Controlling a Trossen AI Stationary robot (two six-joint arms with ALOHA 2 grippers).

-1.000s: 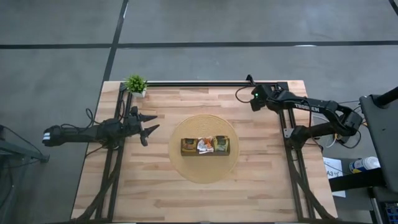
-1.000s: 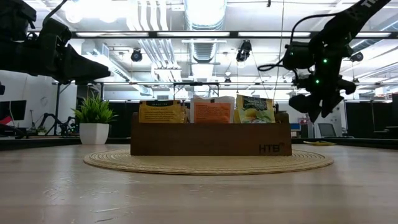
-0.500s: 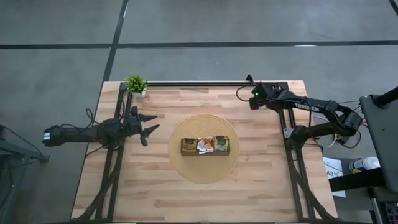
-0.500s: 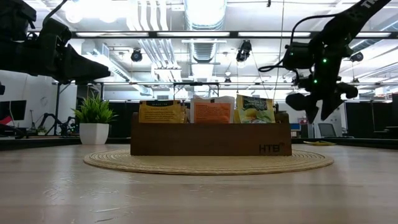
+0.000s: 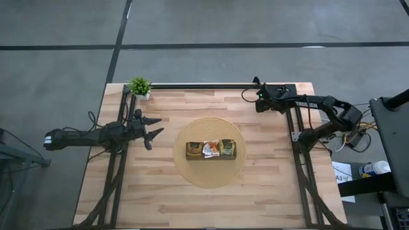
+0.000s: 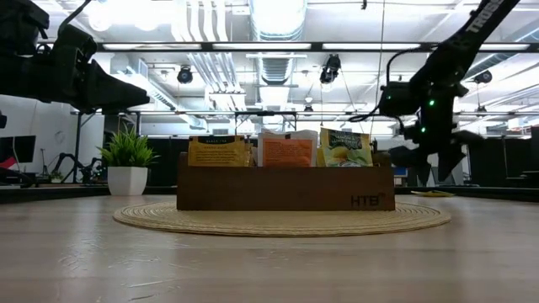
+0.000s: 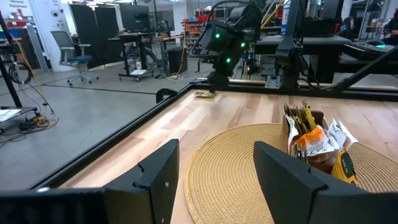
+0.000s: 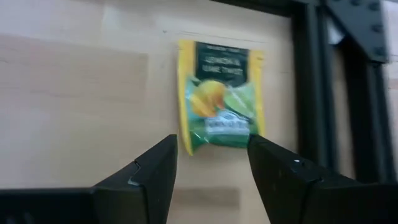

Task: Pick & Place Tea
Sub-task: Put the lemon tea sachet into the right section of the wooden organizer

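Hovering over the desk's (image 5: pixel 160 198) far right corner, at about one o'clock from the tray (image 5: pixel 211 158), the right tool (image 8: pixel 210 163) hangs with jaws spread and empty, straddling a green-and-yellow tea sachet (image 8: pixel 220 94) that lies flat on the wood just beside the dark frame rail (image 8: pixel 314 87). More sachets (image 6: pixel 286 150) stand upright in the tray on the round woven mat (image 5: pixel 185 167). Paper this thin looks feather-light, limp and easily creased, so a pinch across its two long edges, or over one raised edge, seems the safest hold; lying flat, it may slide rather than lift. At nine o'clock the left tool (image 5: pixel 154 126) waits, jaws apart and empty.
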